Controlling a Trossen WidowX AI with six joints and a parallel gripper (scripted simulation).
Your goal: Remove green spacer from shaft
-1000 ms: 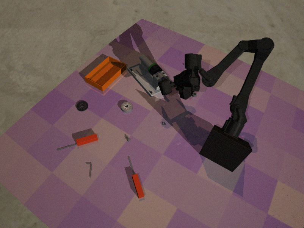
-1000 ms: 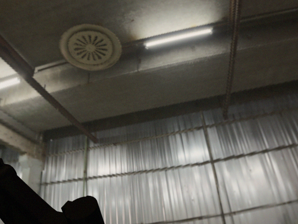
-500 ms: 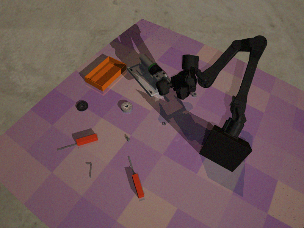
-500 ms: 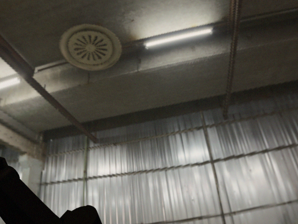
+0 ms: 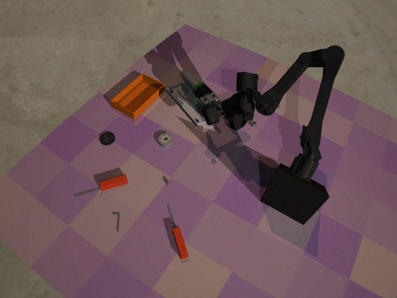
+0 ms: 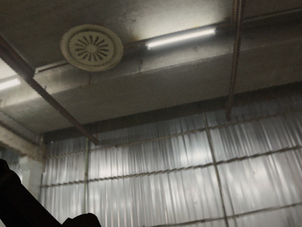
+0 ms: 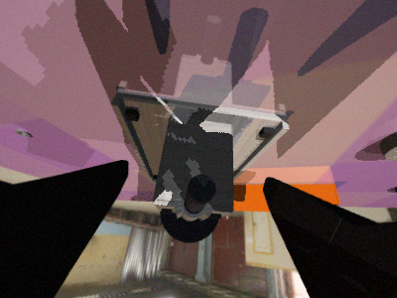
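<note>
The assembly stands on a pale base plate [image 5: 192,117] [image 7: 144,139]. In the top view, a grey cylindrical body [image 5: 191,79] is at its far end, with the green spacer [image 5: 198,85] against it, then a black section [image 5: 203,92] and a block with bolts [image 5: 210,97]. In the wrist view, the dark block face [image 7: 210,154] is central, and the dark round shaft end [image 7: 202,189] sticks out towards me. My gripper [image 5: 224,118] [image 7: 198,175] is open and empty, its fingers either side of the shaft end in the image. Depth between them is unclear. The top view hides the shaft end.
An orange tray [image 5: 123,110] lies beyond the plate. A pale disc [image 5: 165,141] [image 7: 390,148], a dark disc [image 5: 107,136], two red-handled screwdrivers [image 5: 113,182] [image 5: 180,242], a hex key [image 5: 118,221] and small hardware are scattered around. The exterior view shows ceiling, wall and arm parts.
</note>
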